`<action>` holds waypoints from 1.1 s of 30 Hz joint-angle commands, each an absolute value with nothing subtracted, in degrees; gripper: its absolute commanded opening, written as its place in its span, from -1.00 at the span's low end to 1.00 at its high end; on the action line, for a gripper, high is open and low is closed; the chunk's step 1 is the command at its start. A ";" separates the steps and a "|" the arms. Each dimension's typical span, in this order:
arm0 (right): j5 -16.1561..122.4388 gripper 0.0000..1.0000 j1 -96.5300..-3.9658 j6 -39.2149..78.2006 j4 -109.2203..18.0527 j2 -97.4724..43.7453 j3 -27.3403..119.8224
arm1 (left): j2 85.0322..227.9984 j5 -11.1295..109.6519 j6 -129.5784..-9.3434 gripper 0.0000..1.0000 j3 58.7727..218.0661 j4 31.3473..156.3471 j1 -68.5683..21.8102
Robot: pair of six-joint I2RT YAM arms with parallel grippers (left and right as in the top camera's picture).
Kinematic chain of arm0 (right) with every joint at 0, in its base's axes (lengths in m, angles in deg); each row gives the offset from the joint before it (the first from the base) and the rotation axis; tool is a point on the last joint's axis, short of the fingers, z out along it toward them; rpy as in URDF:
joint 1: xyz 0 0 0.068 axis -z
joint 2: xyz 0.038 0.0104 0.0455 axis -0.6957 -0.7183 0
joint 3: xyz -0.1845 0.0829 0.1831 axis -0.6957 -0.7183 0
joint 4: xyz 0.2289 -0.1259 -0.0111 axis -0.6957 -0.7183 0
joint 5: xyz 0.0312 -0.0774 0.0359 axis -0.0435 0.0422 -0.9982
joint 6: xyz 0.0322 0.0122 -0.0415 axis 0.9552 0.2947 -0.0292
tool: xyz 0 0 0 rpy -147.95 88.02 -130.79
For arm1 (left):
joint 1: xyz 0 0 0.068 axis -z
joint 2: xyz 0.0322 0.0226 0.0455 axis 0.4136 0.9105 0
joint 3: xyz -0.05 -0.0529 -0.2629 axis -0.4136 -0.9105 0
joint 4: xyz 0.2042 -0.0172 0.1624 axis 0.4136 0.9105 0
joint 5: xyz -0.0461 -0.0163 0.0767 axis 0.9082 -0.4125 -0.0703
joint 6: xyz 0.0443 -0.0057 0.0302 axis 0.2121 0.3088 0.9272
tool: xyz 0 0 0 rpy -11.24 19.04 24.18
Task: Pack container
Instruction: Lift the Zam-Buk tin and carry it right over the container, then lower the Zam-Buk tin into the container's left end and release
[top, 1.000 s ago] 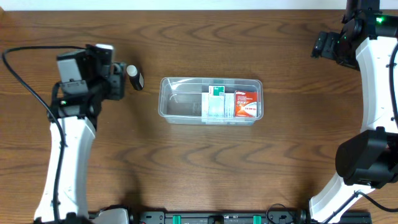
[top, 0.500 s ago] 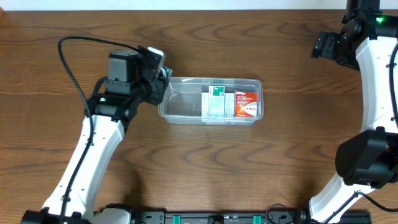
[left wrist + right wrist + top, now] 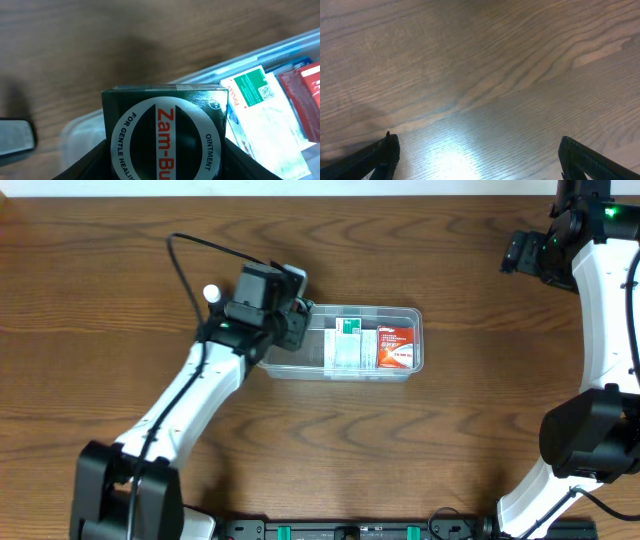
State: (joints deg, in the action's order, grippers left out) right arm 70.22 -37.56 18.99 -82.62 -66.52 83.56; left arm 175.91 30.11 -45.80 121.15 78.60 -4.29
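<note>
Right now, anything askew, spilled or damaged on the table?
Nothing stands out. Boxes sit side by side in the container's right half, the left claw holds a green ointment box at its left end, nothing spilled.

In the overhead view the left end effector (image 3: 292, 326) and its wrist cover the left end of the container (image 3: 419, 340), hiding the dark green box (image 3: 165, 125) clamped there; the left wrist view cuts that box off at the bottom edge, so its label reads only "Zam-Bu"; a red box (image 3: 306, 95) runs off the right edge; a white cap (image 3: 211, 293) peeks past the arm, its body hidden; of the right end effector (image 3: 477, 152) only two spread tips show, the rest cut off below.
</note>
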 commanded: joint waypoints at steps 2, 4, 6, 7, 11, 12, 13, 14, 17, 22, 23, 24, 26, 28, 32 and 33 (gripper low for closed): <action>71.01 0.98 -37.39 19.27 -82.69 -65.91 83.41 | 177.38 27.56 -48.36 0.04 122.22 78.16 -2.67; 71.03 0.99 -37.39 19.27 -82.69 -65.91 83.41 | 177.47 27.54 -48.42 0.04 122.22 78.23 -2.06; 71.01 0.99 -37.39 19.27 -82.69 -65.91 83.41 | 177.49 26.88 -48.66 0.04 122.22 78.67 -1.64; 71.01 0.99 -37.39 19.27 -82.69 -65.91 83.41 | 177.64 25.83 -49.17 0.04 122.22 79.04 -1.49; 71.01 0.98 -37.39 19.27 -82.66 -65.91 83.41 | 178.78 23.51 -51.57 0.04 122.20 80.31 -1.31; 71.01 0.98 -37.39 19.27 -82.69 -65.91 83.41 | 179.04 23.54 -52.31 0.04 122.22 80.31 -1.29; 71.01 0.98 -37.39 19.27 -82.66 -65.91 83.41 | 179.32 23.51 -53.41 0.04 122.22 80.31 -1.27; 71.01 0.98 -37.39 19.27 -82.69 -65.91 83.41 | 179.61 23.51 -54.00 0.04 122.20 80.28 -1.23; 71.01 0.99 -37.39 19.27 -82.69 -65.91 83.41 | 180.35 23.54 -54.85 0.04 122.22 80.28 -1.18; 71.03 0.98 -37.39 19.27 -82.69 -65.91 83.41 | 181.07 23.56 -57.54 0.04 122.20 80.11 -1.07; 71.01 0.98 -37.39 19.27 -82.69 -65.91 83.41 | 181.12 23.54 -57.54 0.05 122.20 80.13 -1.03; 71.03 0.98 -37.39 19.27 -82.69 -65.91 83.41 | 181.12 23.51 -57.52 0.05 122.20 80.11 -0.99; 71.01 0.99 -37.39 19.27 -82.69 -65.91 83.41 | 181.12 23.51 -57.52 0.06 122.20 80.04 -0.99; 71.01 0.98 -37.41 19.27 -82.69 -65.91 83.41 | 181.12 23.51 -57.54 0.18 122.20 80.04 -0.99; 71.03 0.98 -37.39 19.27 -82.69 -65.91 83.41 | 181.12 23.54 -57.54 0.45 122.20 80.04 -0.96; 71.03 0.99 -37.39 19.27 -82.69 -65.91 83.41 | 181.12 23.54 -57.54 0.49 122.20 80.04 -0.96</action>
State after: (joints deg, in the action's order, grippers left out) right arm 70.22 -37.56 18.99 -82.62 -66.52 83.56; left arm 180.92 24.28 -57.06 121.15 80.02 -1.12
